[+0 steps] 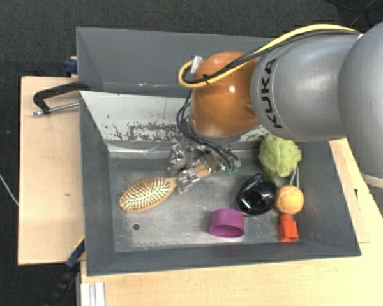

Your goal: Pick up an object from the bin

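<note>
**Gripper low at the hairbrush handle, left of the bin's middle**

The grey arm (313,88) comes in from the right and carries the word "KUKA" in dark letters, running up its side next to the orange cover (220,97). A yellow cable (242,59) loops over that cover. No other writing can be read in the scene.

The gripper (193,166) hangs below the cover, just at the right end of a wooden hairbrush (147,194), where the handle is. The hairbrush lies bristles up on the floor of the bin (172,234), left of the middle, its head pointing left and slightly near. Whether the gripper touches the handle cannot be told, nor whether it is open or closed, as its tip is a tangle of metal parts.

To the right lie a green fuzzy lump (279,155) by the far wall, a shiny black lump (256,195) just beside an orange ball (290,199), and a small orange-red block (288,228) nearer. A purple cup (226,223) lies near the front wall, well apart from the hairbrush.
</note>
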You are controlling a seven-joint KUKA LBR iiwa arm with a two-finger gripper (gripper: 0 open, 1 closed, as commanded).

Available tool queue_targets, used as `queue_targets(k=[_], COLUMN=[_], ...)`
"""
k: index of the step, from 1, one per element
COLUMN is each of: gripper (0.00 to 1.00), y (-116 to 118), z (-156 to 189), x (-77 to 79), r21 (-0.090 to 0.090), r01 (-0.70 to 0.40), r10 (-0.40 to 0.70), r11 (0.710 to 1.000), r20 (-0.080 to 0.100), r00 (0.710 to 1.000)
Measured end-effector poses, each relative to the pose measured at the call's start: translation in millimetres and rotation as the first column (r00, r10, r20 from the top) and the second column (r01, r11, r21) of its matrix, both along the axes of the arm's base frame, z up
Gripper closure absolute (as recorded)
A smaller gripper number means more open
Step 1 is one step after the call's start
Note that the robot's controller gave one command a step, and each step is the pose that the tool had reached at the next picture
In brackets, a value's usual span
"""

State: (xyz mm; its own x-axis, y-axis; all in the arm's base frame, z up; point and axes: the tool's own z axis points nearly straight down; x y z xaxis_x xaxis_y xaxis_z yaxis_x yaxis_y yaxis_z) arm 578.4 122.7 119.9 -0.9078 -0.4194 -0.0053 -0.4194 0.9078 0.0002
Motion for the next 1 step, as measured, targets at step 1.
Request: queue_targets(k=[1], gripper=[1.0], y=[0.2], z=[12.5], x=[0.1], r21=[0.0], r01=[0.0], r10=[0.0], r11=[1.0], r20=[0.0], r00=[1.0])
